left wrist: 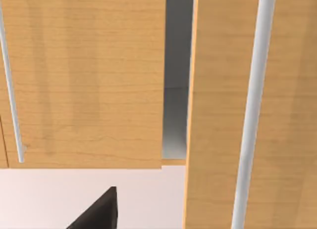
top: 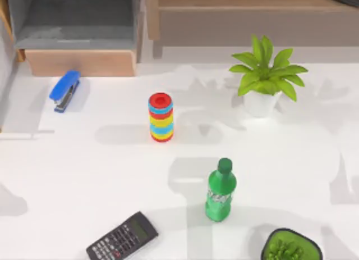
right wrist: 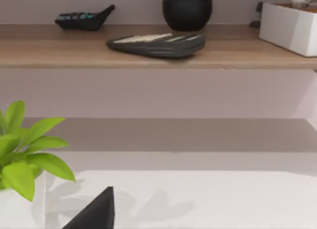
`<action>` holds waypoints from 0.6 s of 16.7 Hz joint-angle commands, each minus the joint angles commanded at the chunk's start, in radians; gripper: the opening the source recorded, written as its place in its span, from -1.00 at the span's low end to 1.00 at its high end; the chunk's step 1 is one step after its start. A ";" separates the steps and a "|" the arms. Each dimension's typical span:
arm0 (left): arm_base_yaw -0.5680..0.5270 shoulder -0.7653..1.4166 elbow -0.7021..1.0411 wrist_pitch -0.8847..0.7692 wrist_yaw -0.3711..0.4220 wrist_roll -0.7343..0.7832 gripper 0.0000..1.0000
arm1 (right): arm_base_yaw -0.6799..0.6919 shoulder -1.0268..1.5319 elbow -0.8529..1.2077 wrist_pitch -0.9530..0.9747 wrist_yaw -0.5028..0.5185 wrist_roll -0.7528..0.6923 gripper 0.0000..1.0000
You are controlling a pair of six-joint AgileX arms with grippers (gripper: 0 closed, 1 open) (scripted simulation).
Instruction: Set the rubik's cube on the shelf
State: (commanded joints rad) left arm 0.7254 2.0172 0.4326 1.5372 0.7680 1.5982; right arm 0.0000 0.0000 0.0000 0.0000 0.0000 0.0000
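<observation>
A wide brown wooden shelf (top: 235, 0) runs along the table's (top: 84, 164) far edge, right of a grey open cubby box (top: 73, 24). A blue stapler (top: 64, 90) lies before the cubby; a striped ring-stack cylinder (top: 161, 117) stands mid-table, a potted green plant (top: 265, 77) to its right. Nearer, a green plastic bottle (top: 220, 191) stands right of a dark calculator (top: 122, 237). What may be a keyboard (right wrist: 156, 44) rests on the shelf.

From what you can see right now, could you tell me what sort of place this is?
Probably an office desk, rendered in simulation: a blue stapler, a calculator and a potted plant sit on a white table.
</observation>
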 joint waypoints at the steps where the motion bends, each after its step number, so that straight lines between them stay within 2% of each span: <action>1: 0.005 -0.003 -0.006 0.004 0.005 0.000 1.00 | 0.000 0.000 0.000 0.000 0.000 0.000 1.00; 6: 0.007 0.002 0.004 -0.006 0.000 -0.003 1.00 | 0.000 0.000 0.000 0.000 0.000 0.000 1.00; 10: 0.077 0.004 0.110 -0.133 -0.035 -0.060 1.00 | 0.000 0.000 0.000 0.000 0.000 0.000 1.00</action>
State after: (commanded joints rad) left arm 0.8025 2.0208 0.5431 1.4045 0.7329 1.5386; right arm 0.0000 0.0000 0.0000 0.0000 0.0000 0.0000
